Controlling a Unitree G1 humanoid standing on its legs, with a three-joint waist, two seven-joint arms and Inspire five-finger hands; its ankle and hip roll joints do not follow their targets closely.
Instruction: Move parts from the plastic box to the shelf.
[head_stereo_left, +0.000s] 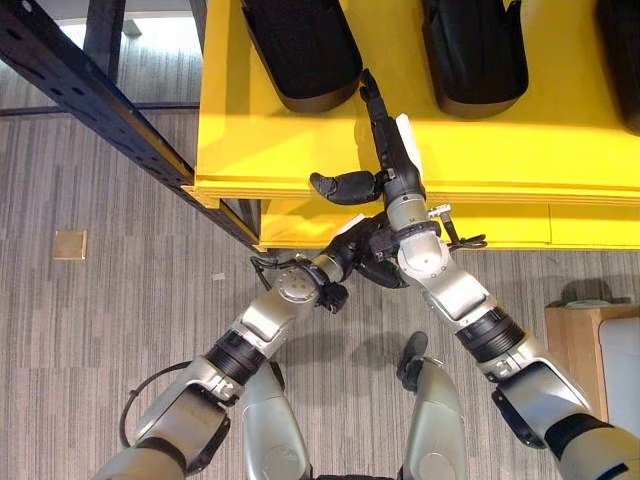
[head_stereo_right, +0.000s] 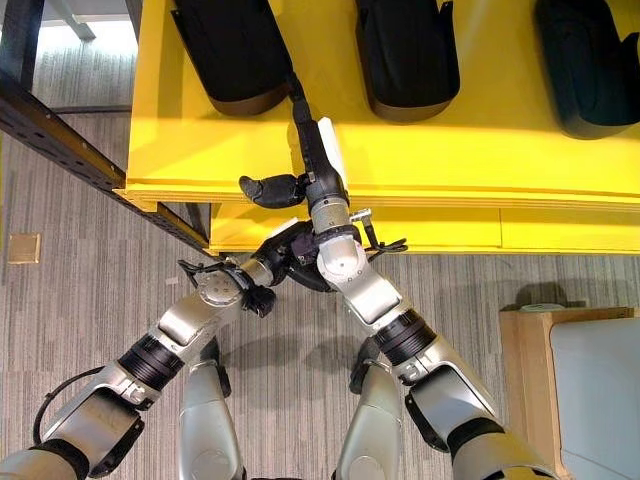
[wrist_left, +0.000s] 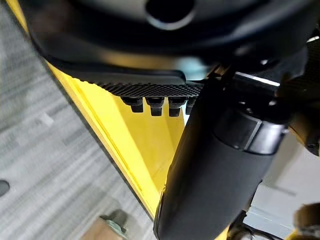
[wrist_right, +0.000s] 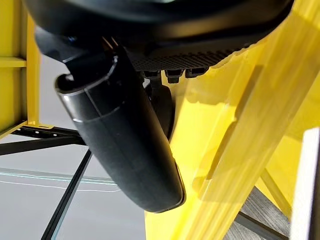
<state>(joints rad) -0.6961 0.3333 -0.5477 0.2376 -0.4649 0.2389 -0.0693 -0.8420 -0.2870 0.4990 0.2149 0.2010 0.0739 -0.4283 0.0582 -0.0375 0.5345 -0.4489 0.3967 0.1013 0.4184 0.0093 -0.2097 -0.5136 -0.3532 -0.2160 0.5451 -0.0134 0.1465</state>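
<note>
Parts (head_stereo_left: 300, 50) sit on the shelf (head_stereo_left: 560, 150) — right hand (head_stereo_left: 385, 140) beside them.

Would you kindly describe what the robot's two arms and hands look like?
Both arms are silver-grey rounded shells with black ribbed bands at the joints. The right hand is dark, with slim black fingers, a white panel along one side and a thick, rounded black thumb. The left hand is dark too, with a white patch. In the wrist views each palm shows a finely textured black edge.
</note>
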